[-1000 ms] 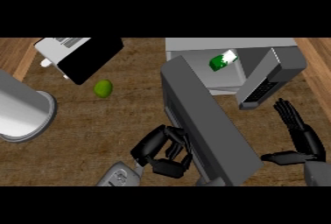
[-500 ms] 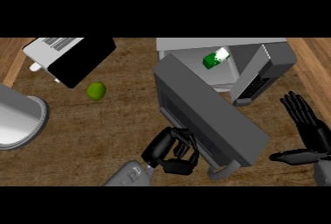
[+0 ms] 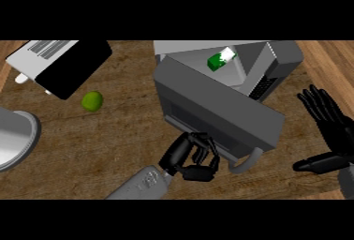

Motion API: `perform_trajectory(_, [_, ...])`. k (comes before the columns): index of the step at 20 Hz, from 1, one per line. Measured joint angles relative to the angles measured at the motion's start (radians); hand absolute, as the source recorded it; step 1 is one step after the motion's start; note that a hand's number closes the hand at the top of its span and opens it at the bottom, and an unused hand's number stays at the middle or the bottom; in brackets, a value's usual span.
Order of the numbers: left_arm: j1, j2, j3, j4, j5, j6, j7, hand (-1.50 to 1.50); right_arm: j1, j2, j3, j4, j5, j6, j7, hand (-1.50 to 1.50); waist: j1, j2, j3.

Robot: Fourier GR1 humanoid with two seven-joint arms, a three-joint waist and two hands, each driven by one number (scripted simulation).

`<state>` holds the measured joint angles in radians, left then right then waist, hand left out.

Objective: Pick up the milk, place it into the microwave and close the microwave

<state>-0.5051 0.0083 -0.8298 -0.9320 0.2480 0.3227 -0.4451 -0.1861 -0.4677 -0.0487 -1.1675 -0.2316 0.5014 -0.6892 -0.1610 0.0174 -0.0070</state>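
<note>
The green and white milk carton [image 3: 221,59] stands inside the grey microwave [image 3: 276,61] at the top of the head view. The microwave's door [image 3: 214,115] hangs partly swung out, its handle [image 3: 246,161] at the lower end. My left hand [image 3: 192,157] has its fingers curled and rests against the door's outer face near its lower edge. My right hand [image 3: 330,136] stays open at the right edge, fingers up, apart from the microwave.
A white and black toaster [image 3: 59,65] sits at the upper left. A green lime [image 3: 92,100] lies below it on the wooden counter [image 3: 104,145]. A grey metal pot [image 3: 12,138] shows at the left edge.
The door has swung further toward the microwave with my left hand following it. The whole view has shifted, and the carton now shows higher in the frame.
</note>
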Motion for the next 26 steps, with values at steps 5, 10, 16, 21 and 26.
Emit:
perform_trajectory(5, [-0.045,-0.001,-0.028,-0.007,0.107,0.078,-0.027,1.5,-0.021,-0.03,0.016,-0.077,-0.058,0.03,0.073,-1.5,-0.03,0.007,-0.001])
perform_trajectory(10, [-0.088,-0.005,-0.016,-0.005,0.203,0.189,-0.048,1.5,-0.039,-0.072,0.019,-0.138,-0.096,0.053,0.123,-1.5,-0.053,0.012,-0.001])
perform_trajectory(16, [-0.175,-0.007,-0.004,0.017,0.306,0.293,-0.037,-1.5,-0.074,-0.107,0.002,-0.171,-0.148,0.068,0.16,-1.5,-0.082,0.024,0.001])
perform_trajectory(21, [-0.236,-0.009,0.003,0.057,0.376,0.349,-0.014,-1.5,-0.129,-0.171,-0.032,-0.21,-0.112,0.039,0.156,1.5,-0.11,0.033,0.002])
perform_trajectory(26, [-0.265,-0.009,0.022,0.061,0.451,0.394,-0.022,-1.5,-0.185,-0.242,-0.065,-0.243,-0.027,-0.005,0.122,1.5,-0.123,0.044,0.001])
